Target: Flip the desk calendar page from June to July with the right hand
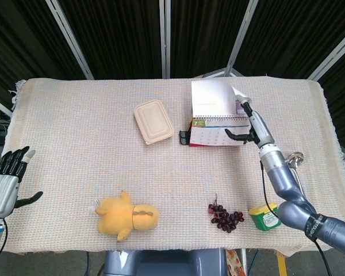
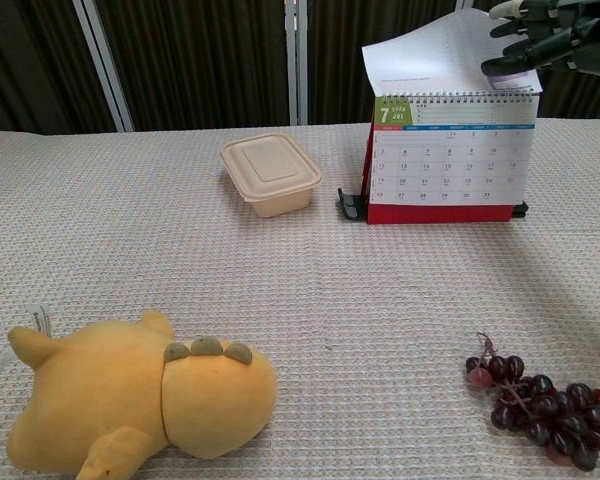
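The desk calendar (image 1: 215, 131) (image 2: 450, 165) stands on its red base at the table's back centre-right, its front sheet showing July. The June page (image 1: 214, 99) (image 2: 435, 60) is turned up over the spiral and leans backward above it. My right hand (image 1: 252, 123) (image 2: 542, 30) is raised at the page's right edge, fingers against the page and thumb spread clear of it, pushing it back. My left hand (image 1: 7, 183) rests at the table's near left edge, fingers spread and holding nothing; the chest view does not show it.
A beige lidded food box (image 1: 153, 121) (image 2: 271, 172) sits left of the calendar, with a black clip (image 1: 184, 137) between them. A yellow plush toy (image 1: 126, 215) (image 2: 130, 400), grapes (image 1: 225, 216) (image 2: 540, 400), a yellow-lidded green jar (image 1: 264, 217) and a ladle (image 1: 294, 160) lie nearer.
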{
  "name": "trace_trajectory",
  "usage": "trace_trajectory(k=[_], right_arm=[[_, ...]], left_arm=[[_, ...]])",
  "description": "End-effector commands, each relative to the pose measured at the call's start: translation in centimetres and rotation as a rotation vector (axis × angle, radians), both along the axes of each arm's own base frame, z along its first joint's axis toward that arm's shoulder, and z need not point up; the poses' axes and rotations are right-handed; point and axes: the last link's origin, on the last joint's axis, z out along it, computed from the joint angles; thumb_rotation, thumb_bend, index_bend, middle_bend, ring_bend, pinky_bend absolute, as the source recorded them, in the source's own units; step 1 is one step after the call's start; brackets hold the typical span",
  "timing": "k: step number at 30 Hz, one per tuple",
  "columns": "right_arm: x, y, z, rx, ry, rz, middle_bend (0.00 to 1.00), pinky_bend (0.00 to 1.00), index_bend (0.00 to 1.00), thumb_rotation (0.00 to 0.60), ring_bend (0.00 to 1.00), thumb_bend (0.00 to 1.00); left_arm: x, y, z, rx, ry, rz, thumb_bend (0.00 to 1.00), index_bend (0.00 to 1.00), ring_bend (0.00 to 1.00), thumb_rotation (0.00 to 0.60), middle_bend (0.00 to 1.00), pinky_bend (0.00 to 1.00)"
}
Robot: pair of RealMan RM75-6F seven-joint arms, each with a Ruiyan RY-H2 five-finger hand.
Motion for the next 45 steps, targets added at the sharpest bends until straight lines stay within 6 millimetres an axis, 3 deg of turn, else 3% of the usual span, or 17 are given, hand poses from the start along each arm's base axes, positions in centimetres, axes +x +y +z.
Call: trace_trajectory(k=[1, 13, 19, 24, 27, 31, 39, 45], right_arm=[[0.0, -0.4, -1.0, 0.022, 0.055, 0.010, 0.00, 0.00, 0.01, 0.600, 0.00, 0.22], [0.2, -0.8, -0.8, -0.056, 0.156, 0.068, 0.00, 0.00, 0.00, 0.600, 0.00, 0.20], [0.5, 0.2, 0.3, -0.098, 0.146, 0.102, 0.00, 0.00, 0.00, 0.600, 0.00, 0.20], [-0.7, 3.4, 1.7, -0.131, 0.202, 0.171, 0.00, 0.00, 0.00, 0.600, 0.00, 0.20], [-2.5, 6.4, 2.3, -0.144, 0.282, 0.211, 0.00, 0.00, 0.00, 0.600, 0.00, 0.20], [-4.3, 8.9, 2.4, -0.157, 0.370, 0.231, 0.00, 0.00, 0.00, 0.600, 0.00, 0.20], [-11.4, 17.3, 1.6, -0.192, 0.773, 0.223, 0.00, 0.00, 0.00, 0.600, 0.00, 0.17], [-13.3, 19.2, 1.5, -0.245, 0.849, 0.193, 0.00, 0.00, 0.00, 0.600, 0.00, 0.17]], left_arm=[[-0.1, 0.1, 0.1, 0.002, -0.002, 0.007, 0.06, 0.00, 0.00, 0.600, 0.00, 0.00], [-0.1, 0.0, -0.1, -0.004, 0.001, 0.004, 0.06, 0.00, 0.00, 0.600, 0.00, 0.00], [-0.2, 0.0, 0.0, -0.005, 0.002, 0.005, 0.06, 0.00, 0.00, 0.600, 0.00, 0.00], [-0.5, 0.2, 0.0, -0.007, -0.002, 0.016, 0.06, 0.00, 0.00, 0.600, 0.00, 0.00], [-0.7, 0.3, -0.1, -0.014, 0.004, 0.024, 0.06, 0.00, 0.00, 0.600, 0.00, 0.00], [-0.8, 0.3, -0.2, -0.018, 0.008, 0.027, 0.06, 0.00, 0.00, 0.600, 0.00, 0.00], [-0.8, 0.0, -0.4, -0.024, 0.015, 0.016, 0.05, 0.00, 0.00, 0.600, 0.00, 0.00], [-0.9, -0.2, -0.5, -0.027, 0.017, 0.012, 0.04, 0.00, 0.00, 0.600, 0.00, 0.00]])
